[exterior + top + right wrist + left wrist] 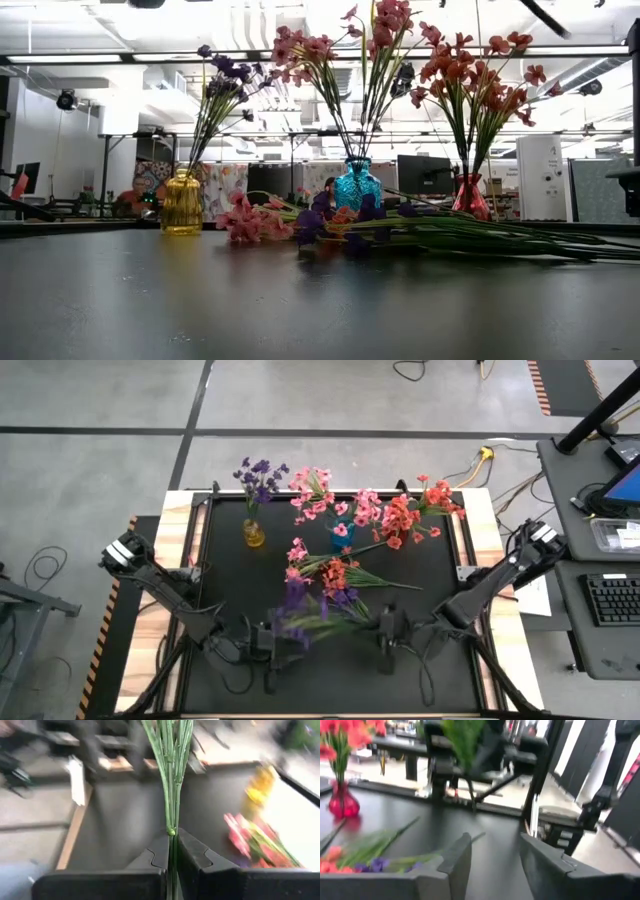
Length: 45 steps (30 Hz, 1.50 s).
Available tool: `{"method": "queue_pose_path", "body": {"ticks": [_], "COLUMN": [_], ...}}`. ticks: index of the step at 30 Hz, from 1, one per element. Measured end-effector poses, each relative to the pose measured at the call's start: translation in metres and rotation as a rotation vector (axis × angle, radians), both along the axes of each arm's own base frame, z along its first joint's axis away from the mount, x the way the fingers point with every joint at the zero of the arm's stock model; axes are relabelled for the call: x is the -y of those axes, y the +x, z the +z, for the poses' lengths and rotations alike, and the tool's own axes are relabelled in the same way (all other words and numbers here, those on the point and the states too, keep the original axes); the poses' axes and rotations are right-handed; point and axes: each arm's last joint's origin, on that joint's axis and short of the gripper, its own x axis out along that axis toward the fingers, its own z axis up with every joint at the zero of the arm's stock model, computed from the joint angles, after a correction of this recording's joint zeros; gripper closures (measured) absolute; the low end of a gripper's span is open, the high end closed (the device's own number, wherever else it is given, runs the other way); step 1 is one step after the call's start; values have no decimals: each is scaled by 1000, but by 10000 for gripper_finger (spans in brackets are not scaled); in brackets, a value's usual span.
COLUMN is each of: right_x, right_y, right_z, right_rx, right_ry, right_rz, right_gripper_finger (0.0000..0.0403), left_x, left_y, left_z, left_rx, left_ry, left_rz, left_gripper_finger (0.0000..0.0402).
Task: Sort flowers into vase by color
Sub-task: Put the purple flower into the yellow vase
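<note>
Overhead strip lights, black table [240,570], grey floor [90,470]

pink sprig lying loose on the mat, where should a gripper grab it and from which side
Probably the bare green stem behind the pink sprig's blossoms, coming straight down from above with fingers across the stem: it lies flat on the mat, and the blossom end is soft and bulky.
</note>
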Motion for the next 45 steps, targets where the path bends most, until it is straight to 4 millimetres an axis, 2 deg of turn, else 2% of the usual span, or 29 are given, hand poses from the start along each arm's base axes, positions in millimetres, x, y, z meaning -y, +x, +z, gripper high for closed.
{"method": "queue_pose_path", "body": {"ticks": [6,9,14,21,26,31,34,39,45], "right_x": [-17,-22,-19,-8,-8,-6,-4,1,9], "right_y": [26,39,61,71,71,72,72,72,64], "right_z": [-4,-5,-11,-15,-17,-17,-19,-19,-6], "right_rx": [295,387,381,351,341,339,317,263,177], "right_ry": [-98,-133,-149,-99,-105,-95,-97,-63,-67], "right_rz": [168,209,211,173,170,164,160,142,44], "right_gripper_finger": [390,390,390,390,390,389,372,310,236], "left_x": [-4,-8,-10,-6,-5,-7,-10,-14,-19], "left_y": [9,17,26,33,37,38,39,42,37], "left_z": [9,11,17,32,36,35,34,32,32], "left_rx": [115,173,286,301,260,235,221,208,163], "left_ry": [32,52,64,161,199,204,222,225,232], "left_rz": [8,-32,-120,-127,-80,-16,13,25,64], "left_gripper_finger": [194,179,175,180,225,325,385,384,398]}}
